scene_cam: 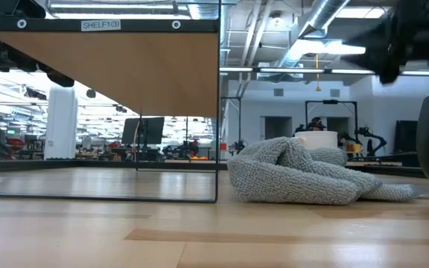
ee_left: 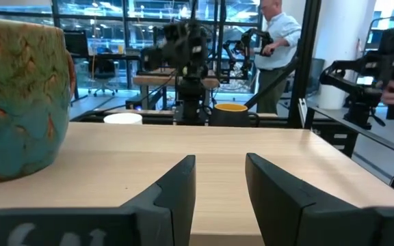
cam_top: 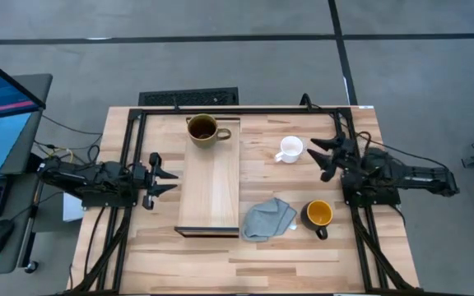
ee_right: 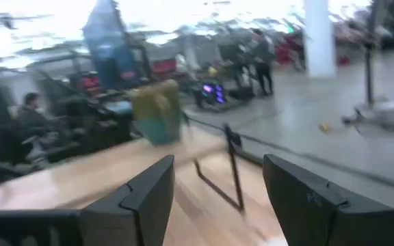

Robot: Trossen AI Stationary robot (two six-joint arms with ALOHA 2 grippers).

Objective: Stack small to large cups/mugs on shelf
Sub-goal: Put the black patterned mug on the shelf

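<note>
The brown-olive mug [cam_top: 202, 130] stands on its base at the far end of the pale wood shelf [cam_top: 210, 185]; it also shows in the left wrist view [ee_left: 19, 96] and, blurred, in the right wrist view [ee_right: 156, 113]. The small white mug [cam_top: 290, 150] and the black mug [cam_top: 318, 215] with a yellow inside stand on the table to the right of the shelf. My left gripper [cam_top: 169, 177] hovers open at the shelf's left edge [ee_left: 217, 184]. My right gripper [cam_top: 319, 158] hovers open just right of the white mug [ee_right: 217, 198]. Neither holds anything.
A crumpled grey cloth [cam_top: 268, 219] lies on the table between the shelf's near end and the black mug [scene_cam: 304, 175]. The shelf is raised on a thin dark frame [scene_cam: 218, 112]. A person [ee_left: 276, 41] stands in the room beyond the table.
</note>
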